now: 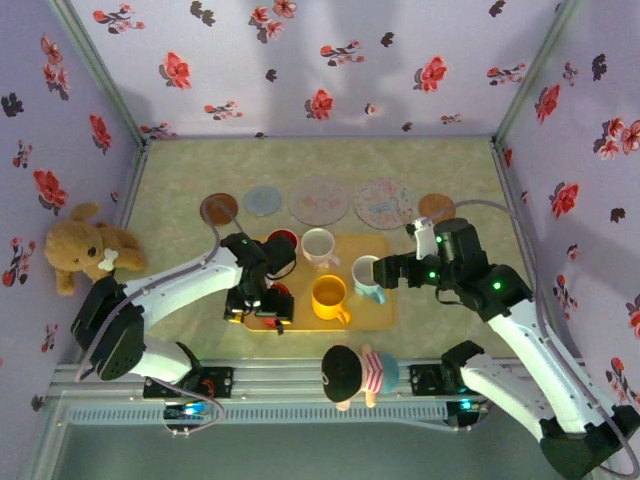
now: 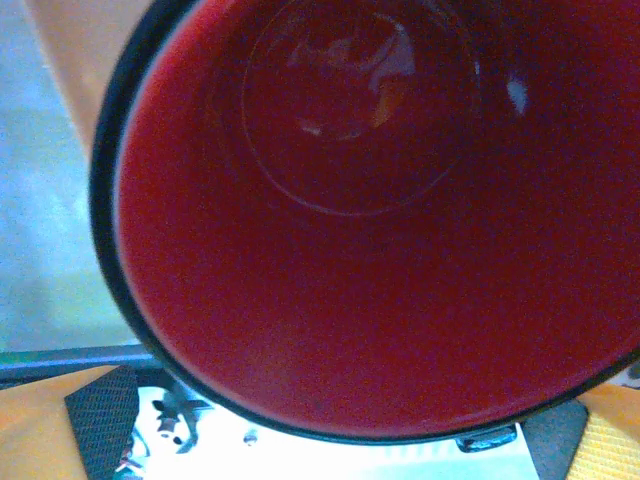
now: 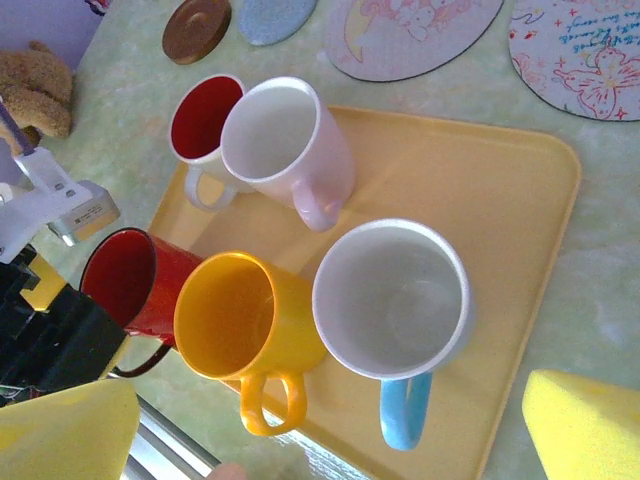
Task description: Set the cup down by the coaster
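Both sets of jaws stood wide apart.
Left gripper (image 1: 262, 305) hovered at the red cup (image 2: 350, 250); a skewed pinch could topple it.

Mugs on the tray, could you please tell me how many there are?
5 on the tray: red-lined white mug and pink mug at the far side; blue-handled mug near right; yellow mug near middle; black-and-red mug near left.

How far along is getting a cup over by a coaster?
Done: nothing; all five mugs sit on the yellow tray. In hand: left fingers open over the dark-rimmed red mug, right fingers open near the blue-handled mug, neither gripping. Left: grasp, lift, set one beside the coasters.
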{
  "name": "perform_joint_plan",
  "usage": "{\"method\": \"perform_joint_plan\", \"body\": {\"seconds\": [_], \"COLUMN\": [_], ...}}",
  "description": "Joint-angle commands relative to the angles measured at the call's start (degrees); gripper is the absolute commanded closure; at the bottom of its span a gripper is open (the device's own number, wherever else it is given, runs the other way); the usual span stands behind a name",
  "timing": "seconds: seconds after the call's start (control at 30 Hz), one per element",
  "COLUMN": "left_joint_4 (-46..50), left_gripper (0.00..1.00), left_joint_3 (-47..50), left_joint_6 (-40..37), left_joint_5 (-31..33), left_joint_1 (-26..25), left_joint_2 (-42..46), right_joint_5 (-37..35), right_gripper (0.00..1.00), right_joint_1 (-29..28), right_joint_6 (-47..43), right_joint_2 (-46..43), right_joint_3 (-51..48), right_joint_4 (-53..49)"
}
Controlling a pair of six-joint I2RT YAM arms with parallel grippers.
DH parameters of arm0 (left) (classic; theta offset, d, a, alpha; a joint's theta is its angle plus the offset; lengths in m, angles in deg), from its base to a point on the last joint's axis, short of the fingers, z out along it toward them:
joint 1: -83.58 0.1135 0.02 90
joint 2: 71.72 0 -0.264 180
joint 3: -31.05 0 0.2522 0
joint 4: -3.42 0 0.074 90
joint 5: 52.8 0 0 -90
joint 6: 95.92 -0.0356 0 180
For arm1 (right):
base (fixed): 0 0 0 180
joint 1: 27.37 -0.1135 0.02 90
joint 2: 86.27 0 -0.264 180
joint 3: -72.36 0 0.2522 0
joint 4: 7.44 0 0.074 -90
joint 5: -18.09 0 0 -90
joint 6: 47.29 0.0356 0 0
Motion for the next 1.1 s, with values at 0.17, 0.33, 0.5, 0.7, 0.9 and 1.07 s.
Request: {"method": "perform_joint_plan", "body": {"seconds": [0.17, 0.33, 0.5, 0.7, 0.9, 1.07], "left_joint_4": [-3.0, -3.7, -9.2, -14.8, -15.5, -10.4], "left_gripper": [0.01, 0.01, 0.03, 0.09, 0.17, 0.22], "left_joint_3": [0.2, 3.4, 6.8, 10.5, 11.8, 11.2], "left_joint_6": [-5.3, -3.4, 2.5, 10.5, 13.5, 12.8], "left_joint_5": [-9.0, -9.5, -7.7, -2.9, 0.5, 3.0], "left_joint_1": [0.7, 0.1, -2.3, -5.0, -6.5, -6.5], "left_joint_2": [7.0, 9.3, 10.4, 10.9, 10.8, 10.6], "right_joint_5": [-0.4, -0.6, -0.1, 1.7, 2.1, 2.0], "right_gripper": [0.0, 0.01, 0.0, 0.0, 0.0, 0.0], "right_joint_1": [-0.3, -0.3, -0.3, -0.3, -0.3, -0.3], "right_joint_6": [1.7, 1.8, 1.9, 1.7, 1.5, 1.5], "right_joint_2": [0.2, 0.2, 0.6, 0.9, 1.6, 1.6], "right_joint_3": [-1.4, -1.8, -2.1, -3.1, -3.8, -4.2], "right_joint_4": [2.9, 3.3, 4.3, 6.4, 6.9, 7.4]}}
